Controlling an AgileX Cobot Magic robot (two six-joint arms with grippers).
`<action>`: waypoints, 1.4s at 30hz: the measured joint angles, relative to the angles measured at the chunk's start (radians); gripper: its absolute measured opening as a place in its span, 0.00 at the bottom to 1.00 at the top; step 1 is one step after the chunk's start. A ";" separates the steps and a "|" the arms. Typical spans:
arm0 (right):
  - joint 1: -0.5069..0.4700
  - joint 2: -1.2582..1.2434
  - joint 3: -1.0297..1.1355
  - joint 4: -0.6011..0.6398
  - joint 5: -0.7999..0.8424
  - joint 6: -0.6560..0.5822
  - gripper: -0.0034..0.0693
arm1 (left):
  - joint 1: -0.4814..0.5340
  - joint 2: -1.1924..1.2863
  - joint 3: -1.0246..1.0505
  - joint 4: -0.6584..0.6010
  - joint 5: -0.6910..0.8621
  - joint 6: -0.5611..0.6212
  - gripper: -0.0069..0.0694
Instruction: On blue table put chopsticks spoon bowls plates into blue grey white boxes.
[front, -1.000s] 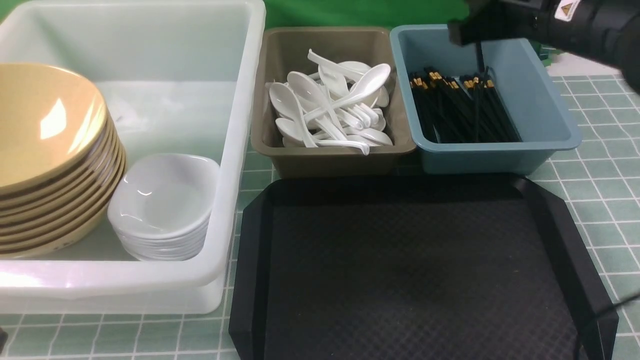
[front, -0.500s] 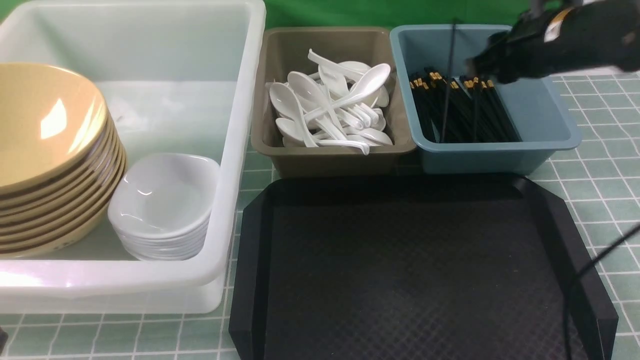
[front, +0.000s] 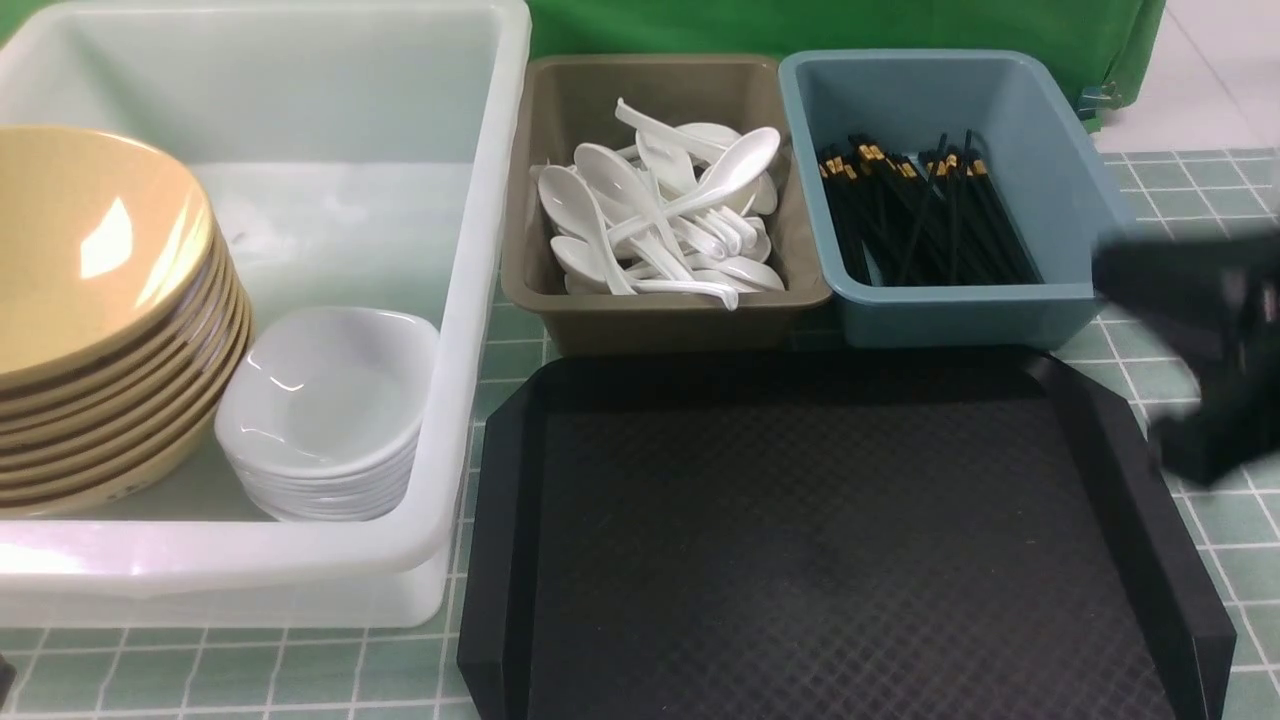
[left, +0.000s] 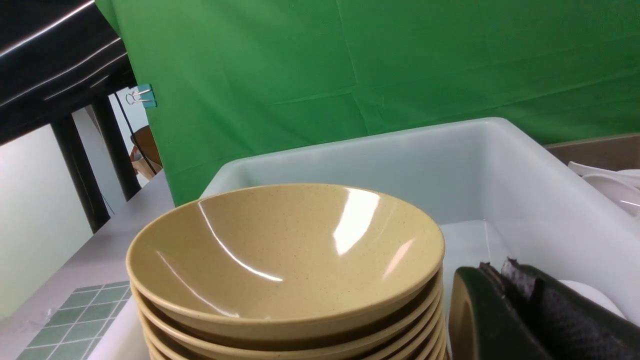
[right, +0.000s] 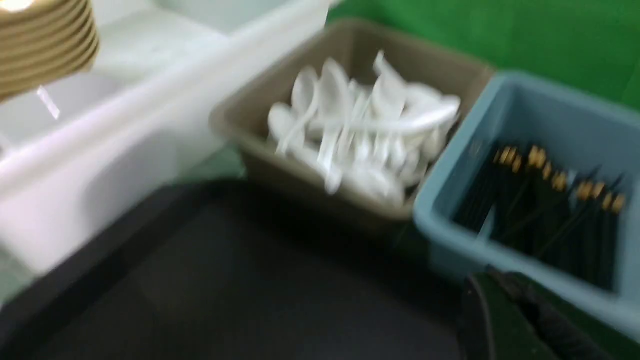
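The white box (front: 480, 200) holds a stack of tan bowls (front: 90, 300) and a stack of white bowls (front: 330, 410). White spoons (front: 660, 210) fill the grey box (front: 660, 325). Black chopsticks (front: 920, 215) lie in the blue box (front: 960, 310). My right arm (front: 1210, 340) is a dark blur at the right edge, level with the blue box's near corner. In the right wrist view my right gripper (right: 492, 282) is shut and empty, just in front of the blue box (right: 450, 235). My left gripper (left: 495, 272) is shut and empty beside the tan bowls (left: 285, 250).
A black tray (front: 1100, 420) lies empty in front of the grey and blue boxes. Green-tiled table (front: 1180, 380) shows to the right of it. A green backdrop (front: 800, 25) hangs behind the boxes.
My right gripper let go of a chopstick, which dropped into the blue box. The right arm then swung away to the right and nearer, and its jaws shut. The left arm has not moved.
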 joint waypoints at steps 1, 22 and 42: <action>0.001 -0.015 0.047 0.000 -0.019 0.006 0.10 | 0.000 0.000 0.000 0.000 0.000 0.000 0.09; -0.122 -0.497 0.472 -0.050 -0.007 0.136 0.10 | 0.001 0.000 0.000 0.000 0.000 0.004 0.09; -0.535 -0.810 0.641 0.131 -0.117 -0.105 0.10 | 0.001 0.000 0.001 0.000 0.003 0.004 0.09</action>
